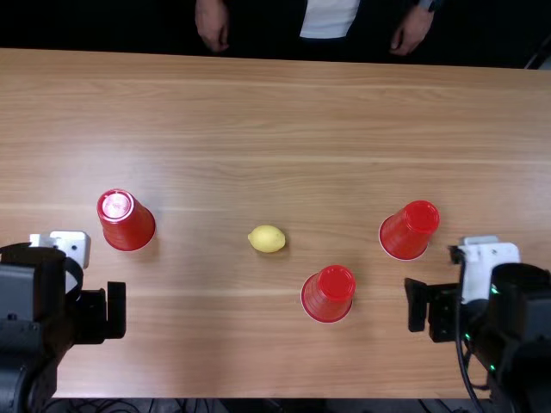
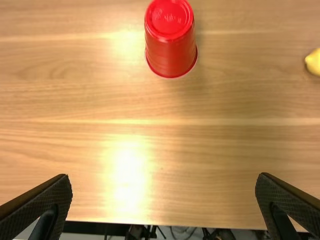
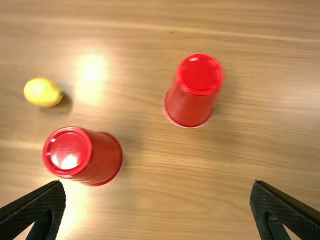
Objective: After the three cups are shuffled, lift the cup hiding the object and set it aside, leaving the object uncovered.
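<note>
While the small yellow lemon (image 1: 267, 239) lies uncovered among three upturned red plastic cups (image 1: 328, 294), the left gripper (image 2: 161, 202) and right gripper (image 3: 156, 205) hang wide open, empty, well back from them. Such cups look light, thin and crushable, so pinch gently across the tapered wall.

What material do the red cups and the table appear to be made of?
Red cups: probably thin plastic, glossy; light glints off their upturned bases. Table: looks like wood or wood laminate, smooth satin finish; grain lines and soft reflections show.
</note>
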Controlling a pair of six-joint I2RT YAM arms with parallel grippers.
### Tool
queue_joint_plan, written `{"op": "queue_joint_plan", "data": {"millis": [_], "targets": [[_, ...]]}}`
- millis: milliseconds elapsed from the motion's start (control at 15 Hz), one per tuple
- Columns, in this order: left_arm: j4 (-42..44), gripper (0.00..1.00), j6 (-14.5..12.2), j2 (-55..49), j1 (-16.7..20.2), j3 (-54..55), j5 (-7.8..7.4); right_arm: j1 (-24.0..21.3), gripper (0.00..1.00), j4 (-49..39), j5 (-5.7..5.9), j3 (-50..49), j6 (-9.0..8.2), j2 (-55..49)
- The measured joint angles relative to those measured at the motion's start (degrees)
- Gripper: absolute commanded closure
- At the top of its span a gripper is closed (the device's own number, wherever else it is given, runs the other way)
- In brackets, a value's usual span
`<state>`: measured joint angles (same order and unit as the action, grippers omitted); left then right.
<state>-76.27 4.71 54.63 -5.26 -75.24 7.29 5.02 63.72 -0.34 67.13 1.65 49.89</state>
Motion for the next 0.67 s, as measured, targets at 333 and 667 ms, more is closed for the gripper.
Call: {"op": "queue_joint_plan", "data": {"millis": [333,667], "targets": [[5.1,0.0,0.0,-11.6,0.0,11.0,-0.02,-3.6,0.0,1.0,0.02,-8.9,-0.07,-16.5],[8.5,0.0,1.6,-26.2,2.3,23.2,0.0,-6.8,0.0,0.5,-0.04,-17.5,-0.04,-30.9]]}}
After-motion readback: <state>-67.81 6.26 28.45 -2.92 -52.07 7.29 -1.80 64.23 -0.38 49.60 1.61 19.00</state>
